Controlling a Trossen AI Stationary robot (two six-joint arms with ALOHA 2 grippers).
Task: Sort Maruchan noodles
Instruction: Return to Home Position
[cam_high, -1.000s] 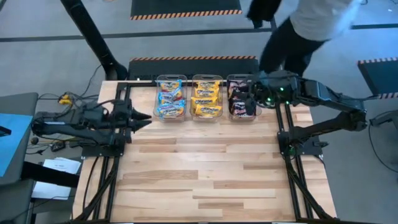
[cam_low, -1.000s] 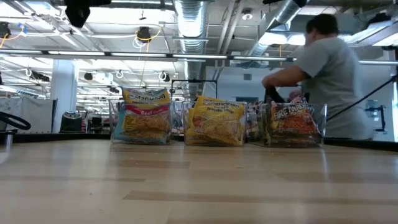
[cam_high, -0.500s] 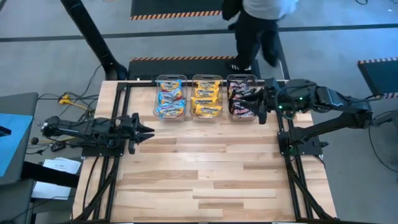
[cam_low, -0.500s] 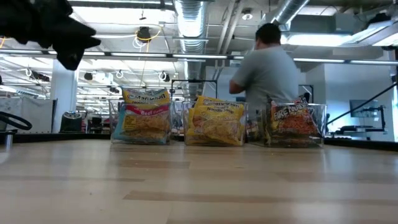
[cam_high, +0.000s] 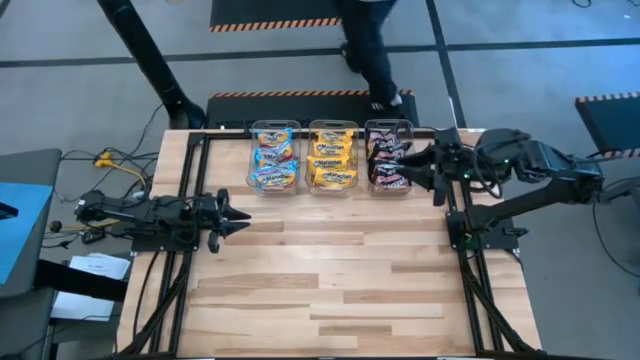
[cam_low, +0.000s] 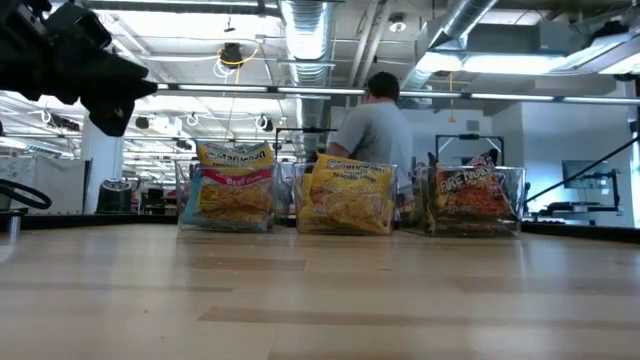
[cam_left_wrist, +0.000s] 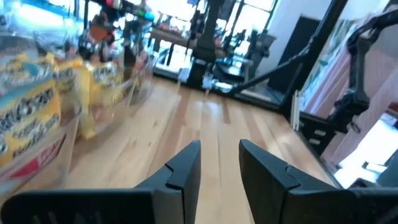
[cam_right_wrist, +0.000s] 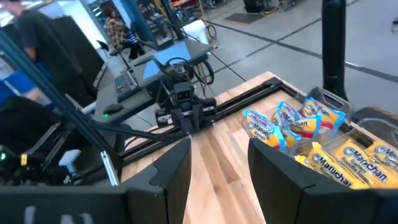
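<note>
**Packets sorted into three bins, both grippers empty**

On the far side of the light wooden table stand three clear plastic bins in a row. The middle bin holds the yellow-orange glossy ramen packets. The left bin stands just beside it and holds the light blue-pink packets. The right bin, just beside it on the other side, holds the dark maroon-black packets. In the low view the packets stand on edge with their faces to the camera. No packet lies on the bare table.

The left gripper hangs well apart from the middle bin, out past the left bin and nearer the table's front, pointing across the table. Its jaws stand a modest gap apart, and its wrist view shows only table between them.

The right gripper sits on the other side of the middle bin, well above the height of the right bin, pointing toward the row. Its jaws are also parted, a little wider, with nothing held. Its tips do not touch the bin wall.

A person in a grey shirt stands beyond the table, behind the middle bin.
</note>
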